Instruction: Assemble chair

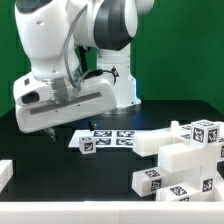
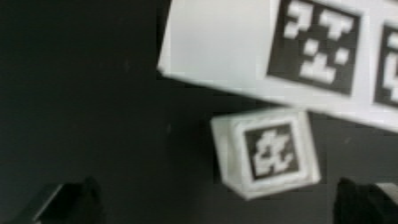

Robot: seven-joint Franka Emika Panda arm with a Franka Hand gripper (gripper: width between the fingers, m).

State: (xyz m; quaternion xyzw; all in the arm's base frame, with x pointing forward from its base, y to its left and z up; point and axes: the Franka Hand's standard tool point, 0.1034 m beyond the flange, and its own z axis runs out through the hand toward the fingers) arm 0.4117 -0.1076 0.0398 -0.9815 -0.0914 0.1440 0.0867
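Most of the chair parts (image 1: pixel 180 155) lay on the black table (image 1: pixel 40 160) already joined into one piece, with a small tagged cube still loose. Going from the exterior view's left to its right, we first saw a white piece (image 1: pixel 5 172) cut off by the frame edge at the near left. Next came the robot arm (image 1: pixel 70 50), reaching down over the far left of the table, with its gripper (image 1: pixel 52 127) low above the black surface and touching none of the parts. In the wrist view we could see the two dark finger tips (image 2: pixel 68 200) at the edges of the picture, standing wide apart with a small tagged cube showing between them.

Just right of the gripper sat a small tagged cube (image 1: pixel 87 143), resting on the table close beside the marker board (image 1: pixel 115 137); the wrist view showed the same small cube (image 2: pixel 270 148) near the board's corner (image 2: pixel 294 50), though we could not tell whether they touched.

Further right lay the main cluster: a long white bar (image 1: pixel 150 141) running toward the far right, a blocky slab (image 1: pixel 185 152) behind it, a tagged cube (image 1: pixel 207 130) on the far right, and a tagged piece (image 1: pixel 152 180) nearest the camera. Several of these pieces were joined to one another.
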